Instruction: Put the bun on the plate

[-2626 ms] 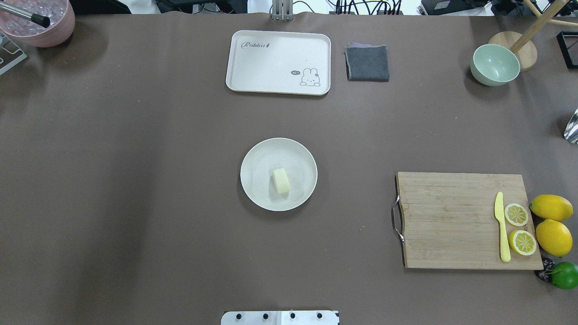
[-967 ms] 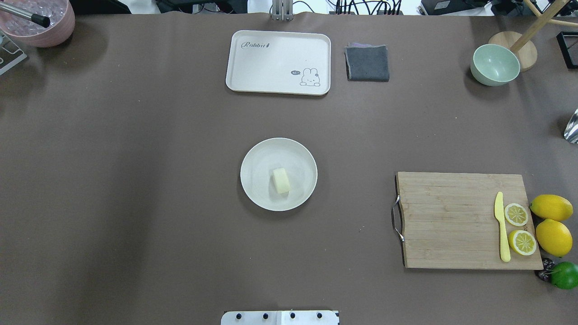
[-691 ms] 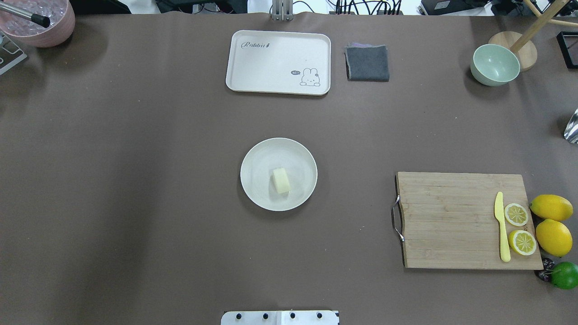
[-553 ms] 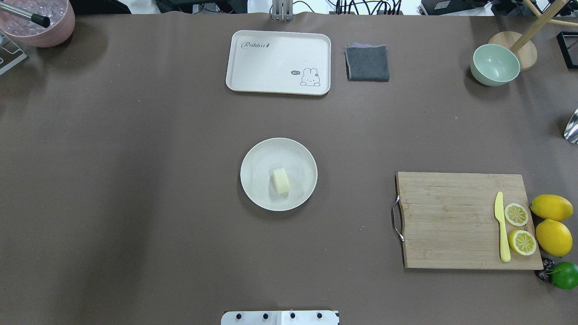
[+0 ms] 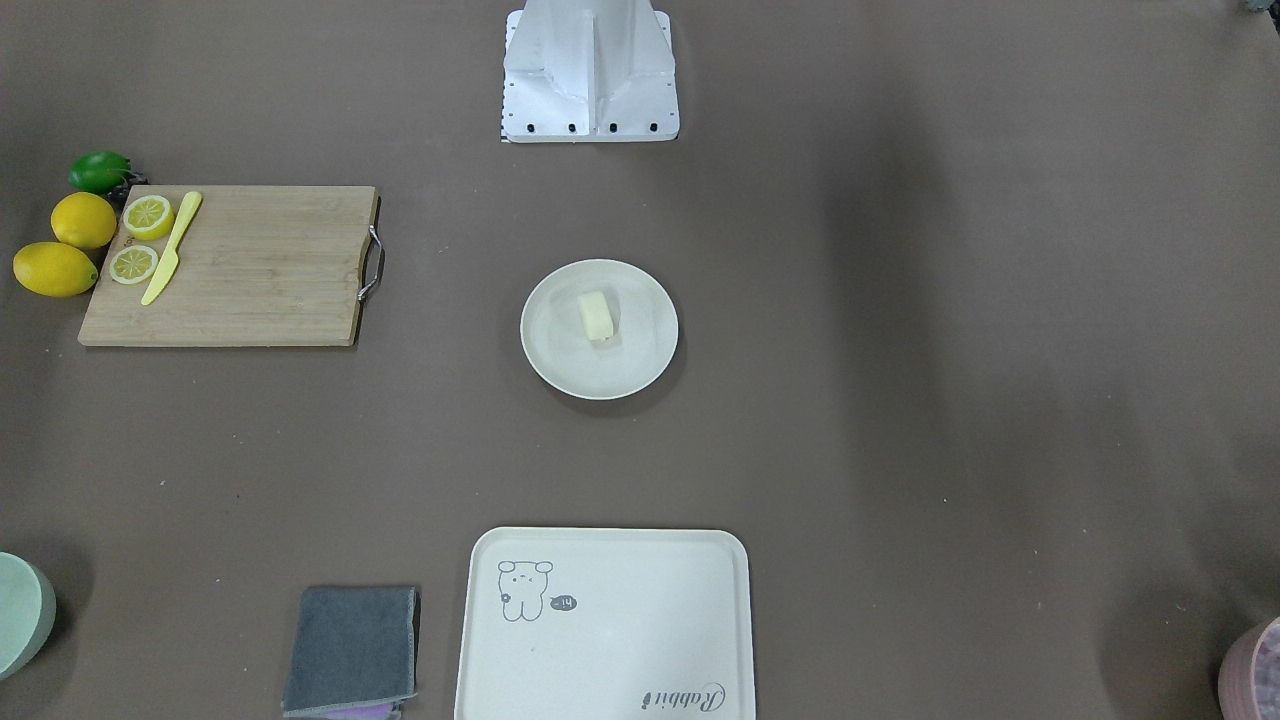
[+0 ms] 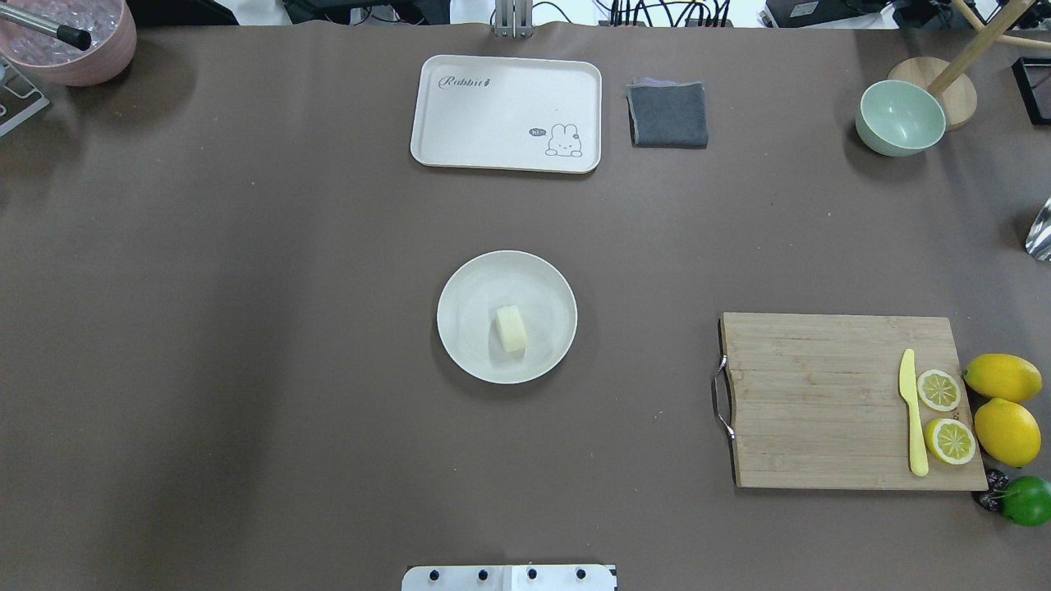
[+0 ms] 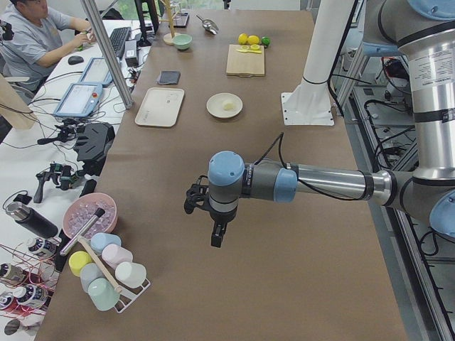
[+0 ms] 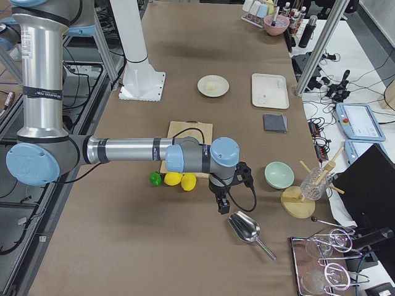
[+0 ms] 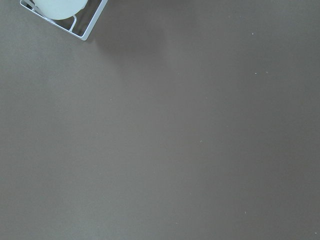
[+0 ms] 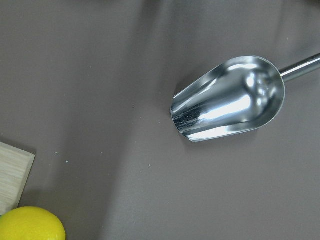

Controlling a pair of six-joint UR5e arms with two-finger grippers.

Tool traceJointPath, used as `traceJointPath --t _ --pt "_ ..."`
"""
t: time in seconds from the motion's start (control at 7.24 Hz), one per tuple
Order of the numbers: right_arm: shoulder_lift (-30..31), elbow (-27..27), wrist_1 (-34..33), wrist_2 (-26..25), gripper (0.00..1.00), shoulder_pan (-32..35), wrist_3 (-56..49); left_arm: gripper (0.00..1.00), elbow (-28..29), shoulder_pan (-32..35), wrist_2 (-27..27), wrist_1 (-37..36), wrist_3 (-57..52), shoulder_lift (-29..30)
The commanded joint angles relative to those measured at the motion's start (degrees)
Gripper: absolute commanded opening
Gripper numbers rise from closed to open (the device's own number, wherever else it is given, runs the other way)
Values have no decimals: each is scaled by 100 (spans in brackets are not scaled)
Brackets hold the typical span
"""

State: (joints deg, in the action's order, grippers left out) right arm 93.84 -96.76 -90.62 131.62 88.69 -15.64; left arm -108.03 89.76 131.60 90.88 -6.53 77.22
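The pale cream-yellow bun [image 6: 511,328] lies on the round off-white plate [image 6: 468,308] at the middle of the table, a little toward the robot's side of the plate's centre; the front view shows the bun [image 5: 596,315] and the plate [image 5: 640,355] too. No gripper is near them. My left gripper [image 7: 217,238] hangs over bare table far out on the left end, seen only in the left side view. My right gripper [image 8: 222,207] hangs near a metal scoop [image 10: 227,100] at the right end, seen only in the right side view. I cannot tell whether either is open or shut.
A cream tray [image 6: 506,113] and a grey cloth [image 6: 668,115] lie at the far edge. A mint bowl [image 6: 900,118] stands far right. A cutting board [image 6: 821,402] carries a yellow knife [image 6: 911,414] and lemon halves, with lemons [image 6: 1006,431] beside it. A cup rack [image 7: 106,280] stands at the left end.
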Motion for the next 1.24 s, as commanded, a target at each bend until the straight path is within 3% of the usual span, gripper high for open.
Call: traceJointPath --t 0.0,1.11 --pt "-14 -1 0 -22 100 -1 -1 97 1 7 -3 8 -6 -22" --pt "-15 35 9 -31 100 -132 -1 97 1 7 33 8 -6 -40"
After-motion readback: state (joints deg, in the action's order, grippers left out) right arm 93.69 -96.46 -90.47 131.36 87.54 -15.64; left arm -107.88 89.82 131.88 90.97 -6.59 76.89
